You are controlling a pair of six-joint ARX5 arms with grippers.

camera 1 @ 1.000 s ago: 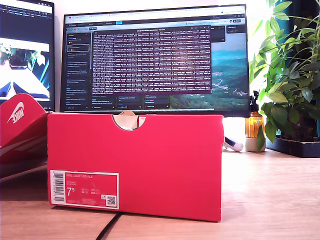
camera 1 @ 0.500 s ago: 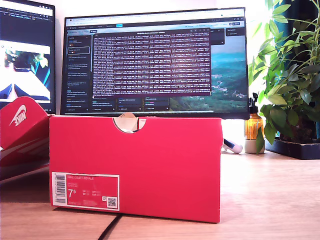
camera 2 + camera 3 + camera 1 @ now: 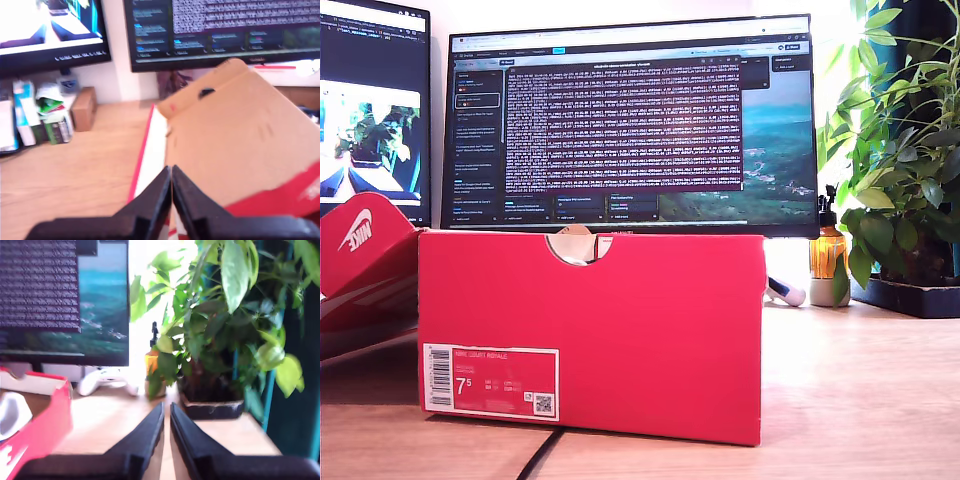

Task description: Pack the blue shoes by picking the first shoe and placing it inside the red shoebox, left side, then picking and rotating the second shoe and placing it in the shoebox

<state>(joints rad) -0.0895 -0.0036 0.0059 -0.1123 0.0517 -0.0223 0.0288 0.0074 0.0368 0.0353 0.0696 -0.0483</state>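
Behind the pale wooden table [image 3: 860,390] glowed two monitors, the bright red cardboard shoebox [image 3: 620,330] standing upright before them — shoes unseen save a white toe-like shape [image 3: 11,415] inside, probably light and soft, best gripped at the collar — both my first pincer [image 3: 171,187] and second pincer [image 3: 166,422] closed, empty.

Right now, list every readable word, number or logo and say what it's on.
"7.5": white-bordered red label on the red shoebox.
"NIKE" with swoosh: red lid, exterior view's left.
Label's heading line and small print: too blurred to read.
Monitor text: too small to read.
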